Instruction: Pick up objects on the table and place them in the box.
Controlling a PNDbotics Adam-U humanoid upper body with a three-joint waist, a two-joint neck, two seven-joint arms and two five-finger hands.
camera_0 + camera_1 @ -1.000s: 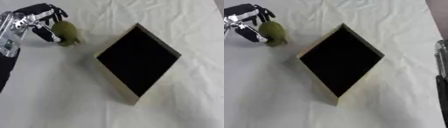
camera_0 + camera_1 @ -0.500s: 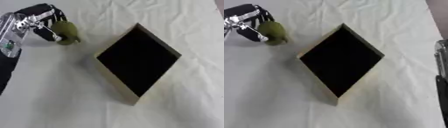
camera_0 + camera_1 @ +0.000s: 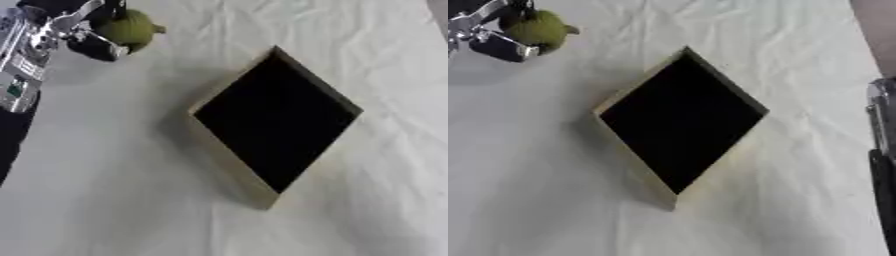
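1. Left eye view: in the upper left of the frame the left hand (image 3: 83,27) has its fingers curled round a small green fruit (image 3: 129,28) with a short stem pointing right. The fruit seems to be lifted off the white cloth (image 3: 96,190), though I cannot be sure it is clear of it. The box (image 3: 276,122) sits at the middle of the frame, turned like a diamond, its inside black and bare. Fruit and box are well apart.

2. Same view, the worry: the fruit is round and only part of it sits inside the fingers. I judge it could roll out on the way across and land on the cloth short of the box. The near side of the box faces the hand, so a low carry could knock the rim and shove the box round.

3. Right eye view: the fruit (image 3: 538,30) again shows in the upper left, held in the hand (image 3: 496,40). At the right edge, lower half, a dark and silver part of the right arm (image 3: 881,165) shows; the right hand itself is out of sight.

4. Same view, the worry: the cloth is creased round the box, so a dropped fruit might roll any way. Letting go too high could make it bounce out over the low wall.
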